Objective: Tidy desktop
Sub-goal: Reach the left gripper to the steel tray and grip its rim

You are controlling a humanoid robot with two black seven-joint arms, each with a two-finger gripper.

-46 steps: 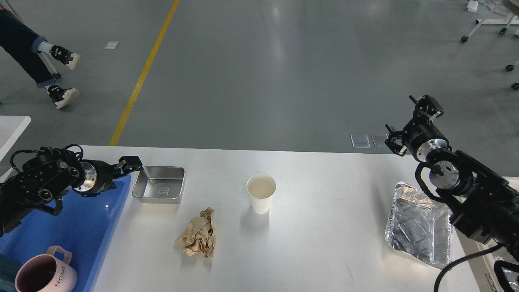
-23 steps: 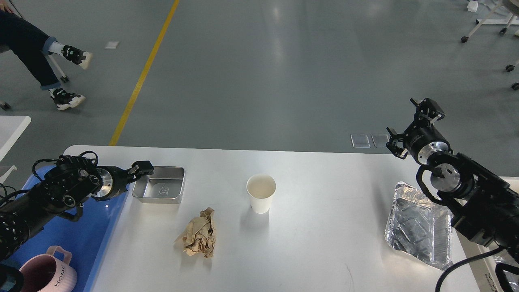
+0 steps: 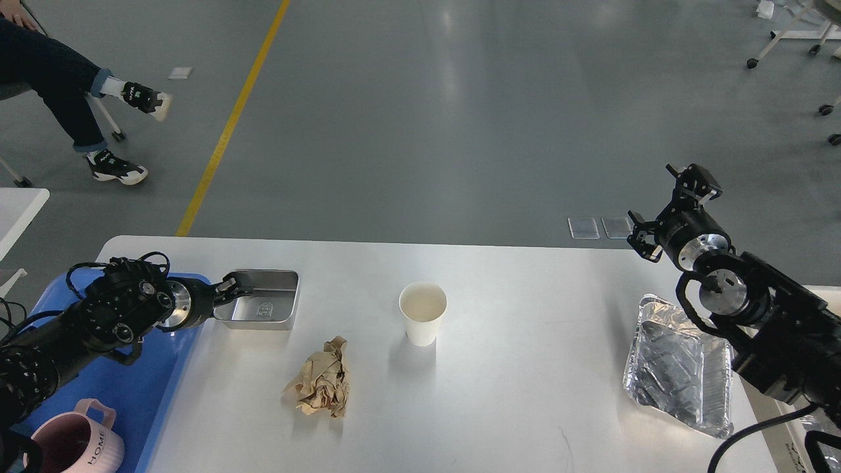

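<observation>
The white desktop (image 3: 512, 394) carries a small steel tray (image 3: 263, 307), a crumpled brown paper ball (image 3: 320, 384), a white paper cup (image 3: 422, 314) and a foil container (image 3: 680, 364). My left gripper (image 3: 234, 289) is at the steel tray's left rim, its fingertips toward the tray's far-left corner. The fingers are dark and I cannot tell whether they grip the rim. My right gripper (image 3: 694, 180) is raised past the desktop's far right edge, open and holding nothing.
A blue plastic tray (image 3: 141, 387) lies at the desktop's left end with a pink mug (image 3: 73, 443) at its near corner. A seated person's legs (image 3: 79, 85) show far left on the floor. A small white table corner (image 3: 20, 210) is at left.
My left gripper has moved right and down from beside the blue tray to the steel tray's left rim. The right gripper sank slightly. The person's feet shifted.
</observation>
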